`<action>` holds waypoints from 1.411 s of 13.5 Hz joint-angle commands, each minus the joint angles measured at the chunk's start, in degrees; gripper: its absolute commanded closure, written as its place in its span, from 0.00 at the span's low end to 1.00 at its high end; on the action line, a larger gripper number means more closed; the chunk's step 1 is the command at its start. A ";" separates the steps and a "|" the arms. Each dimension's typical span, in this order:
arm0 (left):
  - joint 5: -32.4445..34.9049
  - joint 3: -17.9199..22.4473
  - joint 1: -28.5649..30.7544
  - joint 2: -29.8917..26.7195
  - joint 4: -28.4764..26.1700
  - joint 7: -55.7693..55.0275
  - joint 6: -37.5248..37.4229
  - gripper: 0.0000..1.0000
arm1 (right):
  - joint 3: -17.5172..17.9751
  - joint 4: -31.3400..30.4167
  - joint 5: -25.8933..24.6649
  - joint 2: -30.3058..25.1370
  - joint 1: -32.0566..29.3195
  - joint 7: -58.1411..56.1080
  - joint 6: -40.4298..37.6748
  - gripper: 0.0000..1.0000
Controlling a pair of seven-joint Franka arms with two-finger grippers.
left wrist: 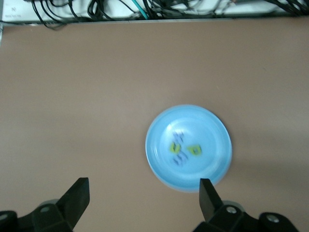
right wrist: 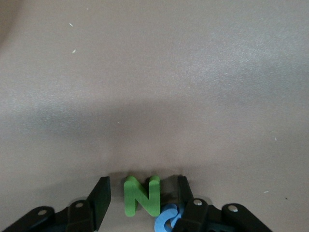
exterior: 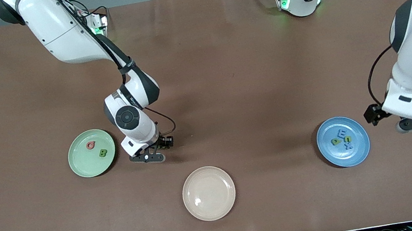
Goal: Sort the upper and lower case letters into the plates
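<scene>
We count three plates: one mint green plate (exterior: 80, 165) toward the right arm's end with two letters, one blue plate (exterior: 362, 148) toward the left arm's end with four, one cream plate (exterior: 211, 205) nearest the front camera. Right gripper (right wrist: 141, 197) is down at the table beside the green plate, fingers either side of one green N (right wrist: 142, 196), not yet pinching; one blue letter (right wrist: 166, 220) lies beside it. Left gripper (left wrist: 144, 194) is spread wide, hanging just beside the blue plate.

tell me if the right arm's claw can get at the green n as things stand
Probably yes. The right claw is down at the table beside the mint green plate, its fingers astride the green N. A blue letter crowds one finger and might get caught too.
</scene>
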 commanded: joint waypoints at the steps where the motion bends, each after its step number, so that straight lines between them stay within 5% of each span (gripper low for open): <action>1: -3.10 -3.53 0.27 -0.48 4.61 2.13 -8.28 0.00 | -0.20 0.00 -1.21 0.23 0.49 1.40 0.50 0.46; 4: -7.66 -4.51 0.18 -2.49 7.07 2.22 -13.65 0.00 | -0.20 0.00 -0.95 0.06 -0.30 1.58 -0.29 0.93; 5: -9.24 -4.51 0.27 -3.98 7.08 2.22 -14.62 0.00 | -0.20 0.00 -0.95 -0.29 -0.65 1.75 -1.08 0.99; 8: -13.99 0.55 -3.66 -10.56 6.65 4.50 -16.39 0.00 | -0.20 0.44 -0.95 -3.00 -3.80 0.09 -6.17 1.00; 11: -24.69 19.95 -17.80 -16.46 6.38 5.73 -18.14 0.00 | -0.11 0.26 -0.77 -8.10 -8.98 -8.85 -13.98 1.00; 15: -30.44 35.00 -28.43 -20.96 2.60 10.83 -20.94 0.00 | -0.20 -3.42 -0.77 -12.42 -16.54 -21.86 -15.94 1.00; 19: -31.49 40.21 -31.37 -25.34 -2.57 14.67 -22.19 0.00 | -0.20 -13.32 -0.77 -16.54 -19.81 -27.33 -8.42 1.00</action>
